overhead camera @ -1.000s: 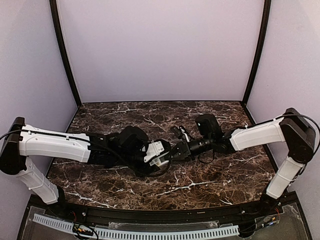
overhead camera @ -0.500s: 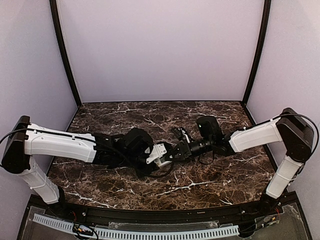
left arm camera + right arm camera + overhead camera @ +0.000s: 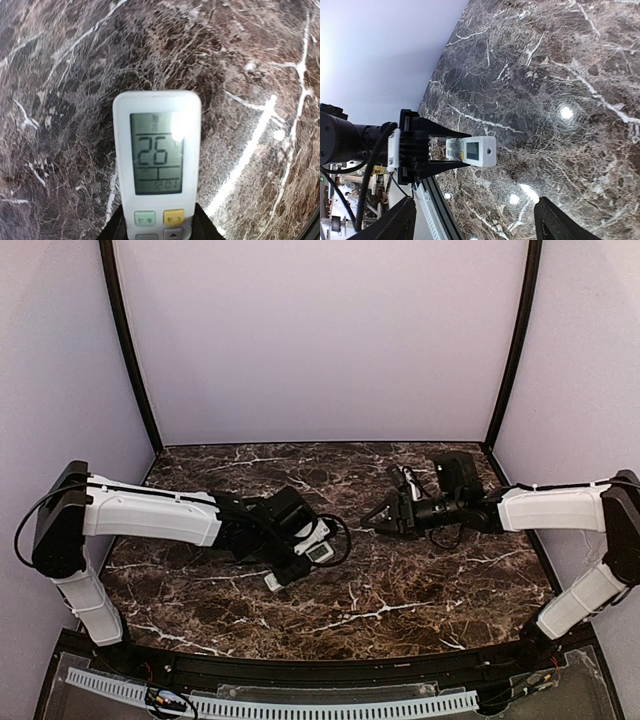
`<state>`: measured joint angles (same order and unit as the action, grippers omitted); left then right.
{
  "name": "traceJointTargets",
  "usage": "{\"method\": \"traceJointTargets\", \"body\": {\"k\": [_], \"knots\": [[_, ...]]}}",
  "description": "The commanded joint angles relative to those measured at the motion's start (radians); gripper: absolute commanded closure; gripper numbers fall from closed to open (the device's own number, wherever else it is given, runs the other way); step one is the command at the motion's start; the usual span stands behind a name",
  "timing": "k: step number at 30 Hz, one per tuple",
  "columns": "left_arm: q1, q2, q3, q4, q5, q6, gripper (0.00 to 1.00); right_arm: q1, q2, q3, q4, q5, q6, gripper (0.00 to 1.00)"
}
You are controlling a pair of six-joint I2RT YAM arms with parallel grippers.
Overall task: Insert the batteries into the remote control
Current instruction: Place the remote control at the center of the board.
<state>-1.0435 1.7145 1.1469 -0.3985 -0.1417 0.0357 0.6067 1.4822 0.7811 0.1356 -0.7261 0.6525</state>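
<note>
Left jaws grasp the remote [image 3: 157,165] around its middle, above the worktop [image 3: 260,75], screen lit; right jaws hang released, well apart. Held near the middle, it could still pivot or slip if nudged

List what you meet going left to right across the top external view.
left arm → remote control, held at that arm's tip → right gripper, open and empty → right arm
</note>
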Motion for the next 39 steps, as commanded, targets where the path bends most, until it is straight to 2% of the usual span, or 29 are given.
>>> {"method": "traceJointTargets", "body": {"k": [1,6,14,19,23,25,26,29,30,33,34,36,39], "knots": [[0.031,0.086,0.109,-0.165,0.005,-0.161,0.81,-0.031,-0.067,-0.022,-0.120,0.102,-0.107,0.19],[0.060,0.163,0.165,-0.228,0.028,-0.244,0.82,-0.046,-0.091,-0.044,-0.132,0.092,-0.124,0.19],[0.098,0.238,0.214,-0.255,0.057,-0.270,0.82,-0.047,-0.090,-0.044,-0.132,0.079,-0.143,0.19],[0.108,0.270,0.216,-0.244,0.070,-0.270,0.77,-0.049,-0.092,-0.037,-0.132,0.073,-0.161,0.19],[0.112,0.283,0.213,-0.238,0.090,-0.271,0.62,-0.050,-0.096,-0.024,-0.170,0.073,-0.174,0.18],[0.114,0.282,0.217,-0.243,0.094,-0.269,0.52,-0.050,-0.104,-0.017,-0.181,0.075,-0.181,0.18],[0.113,0.281,0.224,-0.245,0.093,-0.268,0.44,-0.051,-0.109,-0.014,-0.185,0.076,-0.184,0.18],[0.113,0.252,0.236,-0.248,0.102,-0.255,0.31,-0.054,-0.128,-0.001,-0.209,0.082,-0.199,0.17],[0.113,0.243,0.241,-0.245,0.105,-0.252,0.24,-0.056,-0.132,0.005,-0.221,0.085,-0.204,0.17],[0.115,0.201,0.266,-0.251,0.097,-0.247,0.12,-0.065,-0.160,0.017,-0.241,0.086,-0.221,0.15],[0.115,0.183,0.277,-0.252,0.096,-0.246,0.05,-0.068,-0.171,0.020,-0.247,0.091,-0.225,0.13],[0.126,0.150,0.286,-0.250,0.101,-0.245,0.02,-0.080,-0.197,0.027,-0.262,0.095,-0.231,0.07],[0.161,0.080,0.269,-0.220,0.113,-0.256,0.01,-0.102,-0.232,0.039,-0.292,0.103,-0.245,0.03]]}}
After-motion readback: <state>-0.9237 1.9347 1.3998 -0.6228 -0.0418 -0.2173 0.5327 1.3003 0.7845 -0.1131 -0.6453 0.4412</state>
